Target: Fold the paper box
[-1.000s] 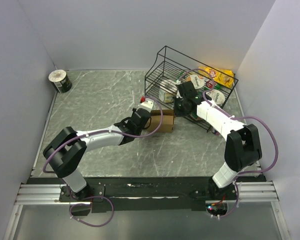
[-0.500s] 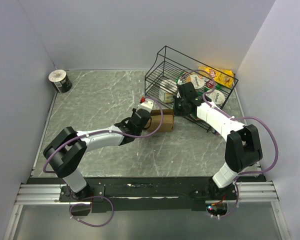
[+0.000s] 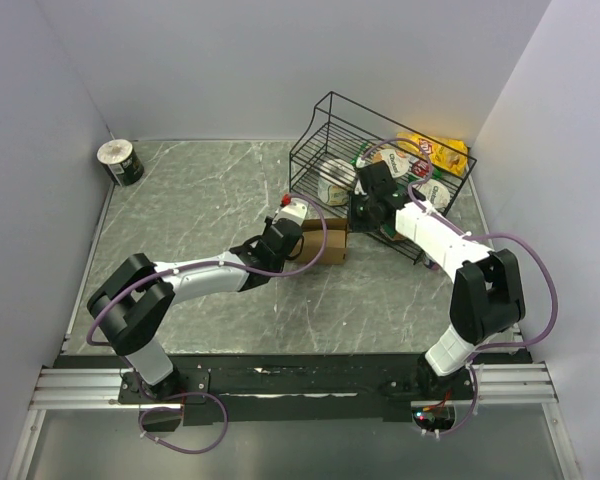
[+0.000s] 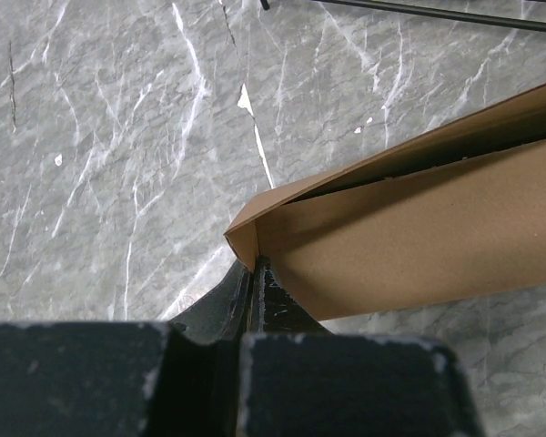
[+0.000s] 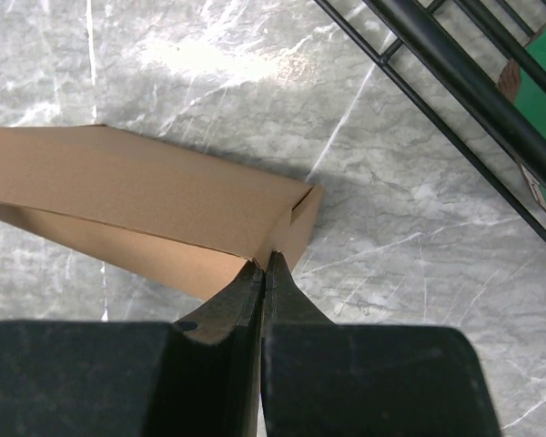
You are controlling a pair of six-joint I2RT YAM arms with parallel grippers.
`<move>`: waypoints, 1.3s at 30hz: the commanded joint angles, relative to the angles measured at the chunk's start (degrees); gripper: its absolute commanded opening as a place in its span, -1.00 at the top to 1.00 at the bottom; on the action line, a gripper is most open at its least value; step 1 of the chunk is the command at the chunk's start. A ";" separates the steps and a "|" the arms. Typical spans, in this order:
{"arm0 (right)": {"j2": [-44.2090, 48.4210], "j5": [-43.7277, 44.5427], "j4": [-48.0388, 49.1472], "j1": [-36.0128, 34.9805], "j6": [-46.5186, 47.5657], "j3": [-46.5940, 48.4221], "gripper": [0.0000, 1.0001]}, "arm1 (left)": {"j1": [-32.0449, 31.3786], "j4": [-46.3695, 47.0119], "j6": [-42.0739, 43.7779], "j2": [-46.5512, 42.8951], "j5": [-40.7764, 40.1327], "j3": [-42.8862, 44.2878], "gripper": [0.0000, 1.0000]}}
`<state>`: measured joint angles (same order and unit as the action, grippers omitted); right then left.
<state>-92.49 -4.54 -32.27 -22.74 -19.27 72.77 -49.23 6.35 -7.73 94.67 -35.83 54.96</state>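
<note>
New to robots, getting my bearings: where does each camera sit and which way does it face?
Top external: high behind the robot, looking down on table, paper box and wire basket; left arm and right arm show whole.
Left wrist: on the left arm, facing down at a box corner; the shut left gripper shows.
Right wrist: on the right arm, facing the box's other end; the shut right gripper shows.
Shared: both wrist views see the same box.

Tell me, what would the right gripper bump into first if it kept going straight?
Probably the paper box: the right gripper has its shut tips right at the box's near corner, seemingly touching it.
</note>
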 commanded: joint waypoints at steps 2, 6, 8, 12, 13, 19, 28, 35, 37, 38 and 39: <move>0.47 -5.57 1.25 0.94 -1.48 4.13 1.00 | -1.22 -6.79 1.13 3.15 3.58 -2.58 0.98; -0.06 -6.18 0.54 1.38 -1.21 5.09 1.00 | -1.22 -6.79 1.40 2.97 3.40 -2.66 0.98; -0.58 -6.54 -0.07 1.65 -1.04 5.62 1.00 | -1.22 -6.79 1.49 3.06 3.23 -2.75 0.98; -1.11 -6.98 -0.60 2.09 -0.86 6.68 1.00 | -1.22 -6.79 1.57 3.24 2.96 -2.93 0.98; -1.29 -7.33 -0.69 2.17 -0.86 6.85 1.00 | -1.22 -6.79 1.49 3.41 2.96 -2.93 0.98; -1.91 -7.59 -1.56 2.44 -0.33 7.38 1.00 | -1.22 -6.79 1.57 3.68 2.88 -2.93 0.98; -1.73 -8.03 -2.88 4.28 0.90 7.82 1.00 | -1.22 -6.79 1.93 4.99 2.08 -2.49 0.98; -2.35 -9.44 -3.06 5.08 1.07 8.09 1.00 | -1.22 -6.96 2.28 5.78 1.73 -2.05 0.98; -2.35 -9.61 -3.06 5.16 0.99 8.26 1.00 | -1.22 -6.96 2.45 5.96 1.56 -2.05 0.98; -2.26 -9.79 -2.97 5.34 0.99 8.35 1.00 | -1.22 -6.96 2.37 5.96 1.56 -2.05 0.98; -2.26 -9.88 -3.06 5.43 0.99 8.44 1.00 | -1.22 -7.05 2.37 6.05 1.64 -2.05 0.98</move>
<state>-95.11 -12.38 -37.34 -18.24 -18.13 76.93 -49.98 9.10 -6.24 96.44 -38.00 55.00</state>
